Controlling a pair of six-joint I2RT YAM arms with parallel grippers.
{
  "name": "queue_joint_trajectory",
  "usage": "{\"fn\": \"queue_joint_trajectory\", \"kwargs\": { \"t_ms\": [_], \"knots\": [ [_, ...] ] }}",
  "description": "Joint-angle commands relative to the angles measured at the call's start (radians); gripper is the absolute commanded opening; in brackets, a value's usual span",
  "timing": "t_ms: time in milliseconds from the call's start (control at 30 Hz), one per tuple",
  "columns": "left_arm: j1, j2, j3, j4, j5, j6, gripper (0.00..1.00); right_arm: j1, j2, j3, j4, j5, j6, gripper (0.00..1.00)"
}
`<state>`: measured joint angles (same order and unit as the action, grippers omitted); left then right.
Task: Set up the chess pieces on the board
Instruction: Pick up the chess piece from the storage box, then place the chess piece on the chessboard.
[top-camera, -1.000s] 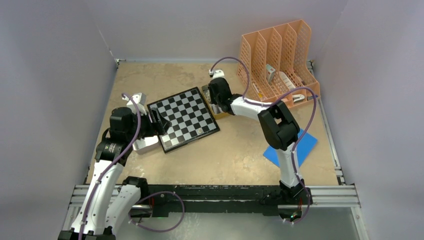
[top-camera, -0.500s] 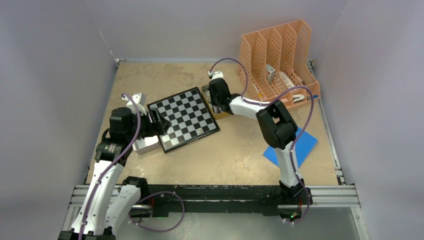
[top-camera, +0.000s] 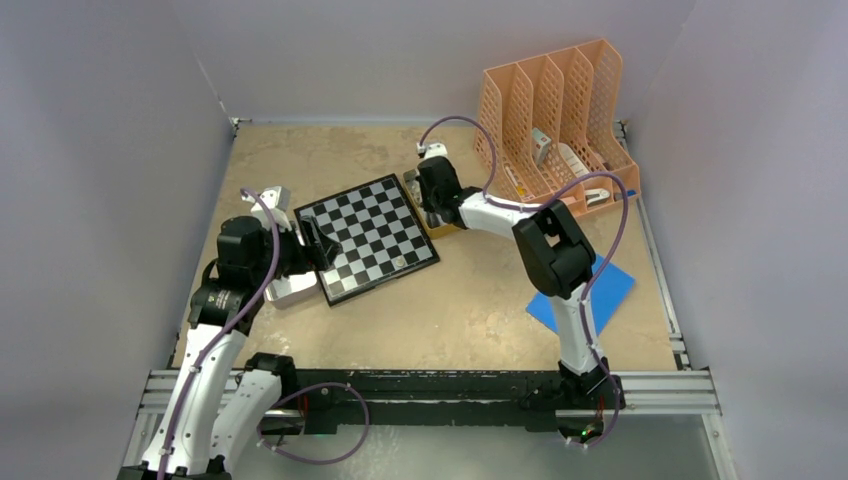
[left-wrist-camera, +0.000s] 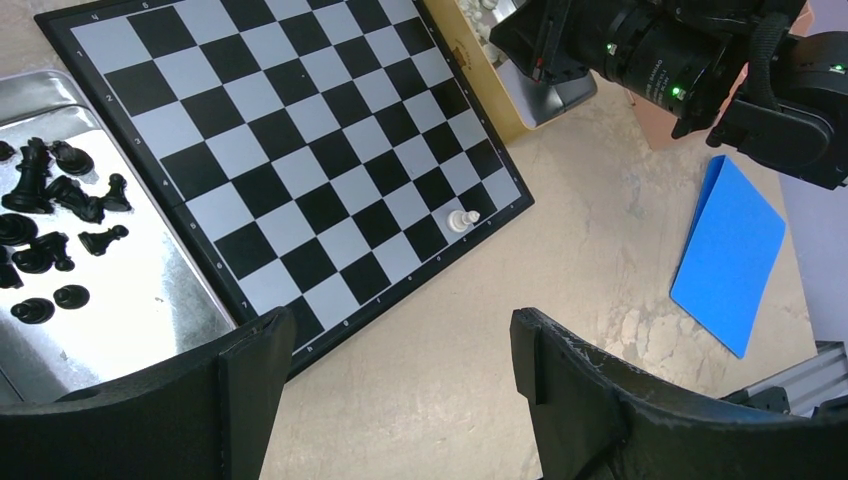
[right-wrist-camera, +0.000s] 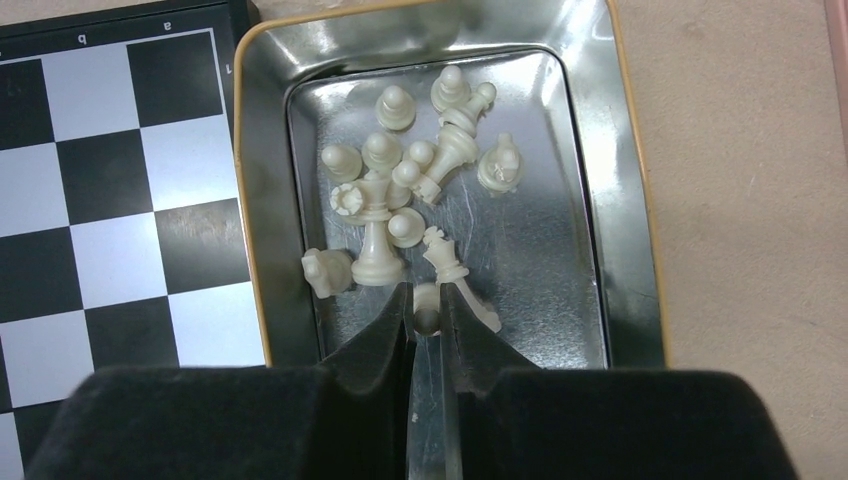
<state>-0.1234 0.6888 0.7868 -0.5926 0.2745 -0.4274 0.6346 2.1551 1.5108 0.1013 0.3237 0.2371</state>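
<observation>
The checked board (top-camera: 370, 236) lies mid-table, also in the left wrist view (left-wrist-camera: 290, 150). One pale pawn (left-wrist-camera: 460, 219) stands on it near a corner. Several pale pieces (right-wrist-camera: 400, 190) lie in a metal tray (right-wrist-camera: 620, 250) beside the board. My right gripper (right-wrist-camera: 427, 310) is down in that tray, shut on a pale pawn (right-wrist-camera: 426, 303). Several black pieces (left-wrist-camera: 50, 220) lie in a second tray (left-wrist-camera: 130, 320) at the board's other side. My left gripper (left-wrist-camera: 400, 350) is open and empty, above the board's edge.
An orange file rack (top-camera: 555, 120) with small items stands at the back right. A blue sheet (top-camera: 590, 292) lies on the table at the right, also in the left wrist view (left-wrist-camera: 730, 250). Grey walls enclose the table.
The right arm has shifted slightly over its tray. The left arm has barely moved.
</observation>
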Motion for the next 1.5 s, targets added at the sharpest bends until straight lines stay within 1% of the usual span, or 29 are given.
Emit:
{"fn": "queue_joint_trajectory", "kwargs": {
  "t_ms": [0, 200, 367, 500, 733, 900, 1100, 1300, 1467],
  "knots": [
    [0.01, -0.001, -0.004, 0.035, -0.011, -0.002, 0.79, -0.002, -0.099, 0.014, 0.01, 0.055, -0.002, 0.11],
    [0.01, -0.001, -0.002, 0.031, -0.015, -0.002, 0.79, 0.005, -0.205, -0.005, -0.034, 0.053, 0.011, 0.1],
    [0.01, -0.004, 0.002, 0.027, -0.03, -0.004, 0.79, 0.051, -0.288, -0.041, -0.051, 0.031, 0.02, 0.1],
    [0.01, -0.011, 0.005, 0.021, -0.055, -0.007, 0.79, 0.109, -0.355, -0.087, -0.037, 0.0, 0.036, 0.1],
    [0.01, -0.033, 0.017, 0.0, -0.122, -0.019, 0.79, 0.262, -0.419, -0.188, 0.031, -0.027, 0.067, 0.1],
    [0.01, -0.082, 0.025, -0.015, -0.198, -0.029, 0.79, 0.368, -0.409, -0.238, 0.086, -0.035, 0.082, 0.09],
    [0.014, -0.156, 0.03, -0.036, -0.305, -0.057, 0.79, 0.456, -0.33, -0.243, 0.13, -0.023, 0.088, 0.1],
    [0.016, -0.212, 0.028, -0.041, -0.366, -0.078, 0.8, 0.497, -0.244, -0.236, 0.159, 0.013, 0.094, 0.09],
    [0.016, -0.217, 0.026, -0.042, -0.367, -0.079, 0.8, 0.504, -0.203, -0.229, 0.164, 0.017, 0.093, 0.09]
  ]
}}
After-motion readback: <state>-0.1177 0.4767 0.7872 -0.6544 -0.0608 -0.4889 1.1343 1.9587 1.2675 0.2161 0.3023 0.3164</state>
